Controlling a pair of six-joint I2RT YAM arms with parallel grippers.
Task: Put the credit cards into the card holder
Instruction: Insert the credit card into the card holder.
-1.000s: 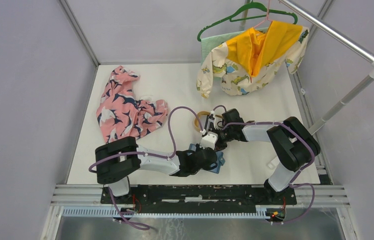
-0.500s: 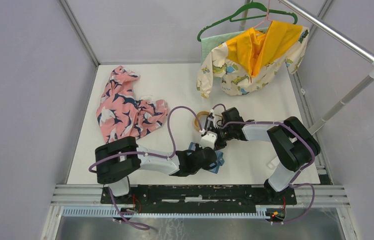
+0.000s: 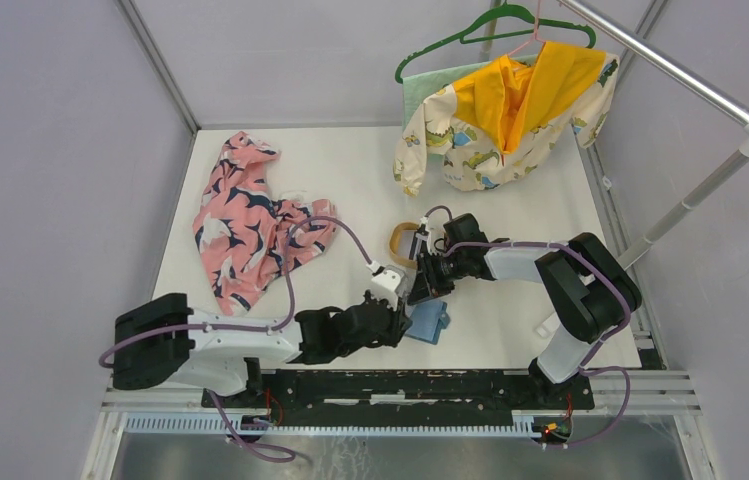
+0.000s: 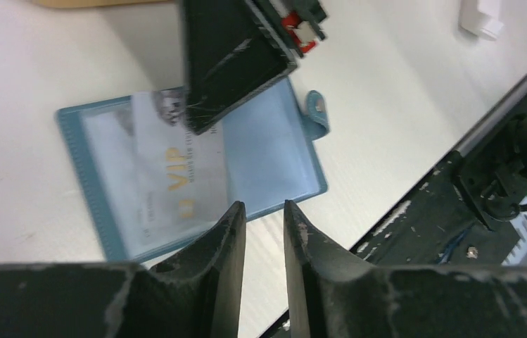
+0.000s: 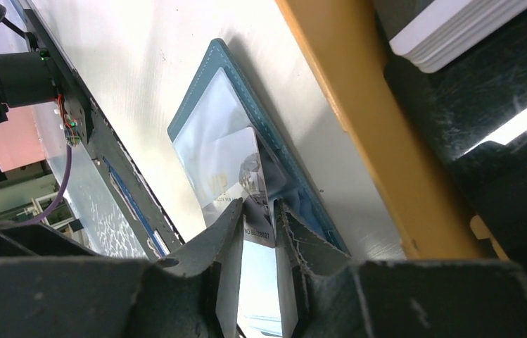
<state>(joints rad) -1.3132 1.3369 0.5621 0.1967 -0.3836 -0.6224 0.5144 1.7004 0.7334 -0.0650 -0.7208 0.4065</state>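
The teal card holder [image 3: 431,323] lies open and flat near the table's front edge, its clear pockets [image 4: 274,158] up and its tab to the right. My right gripper [image 3: 419,291] is shut on a pale credit card [image 5: 238,172] printed VIP. The card's far end sits in the holder's pocket [image 5: 207,130], and the card [image 4: 176,184] shows through the plastic. The right gripper's dark fingers [image 4: 236,63] come down from above. My left gripper [image 4: 265,211] hovers just left of the holder's near edge, slightly open, with nothing between its fingers.
A tan oval wooden tray [image 3: 397,238] stands just behind the holder, its rim [image 5: 359,127] close to my right fingers, with a stack of white-edged cards [image 5: 457,28] in it. A pink patterned garment [image 3: 250,215] lies back left. A dinosaur-print garment [image 3: 510,115] hangs back right.
The left arm has swung back to the left, so its gripper has come off the holder. The right gripper has stayed at the holder with the card.
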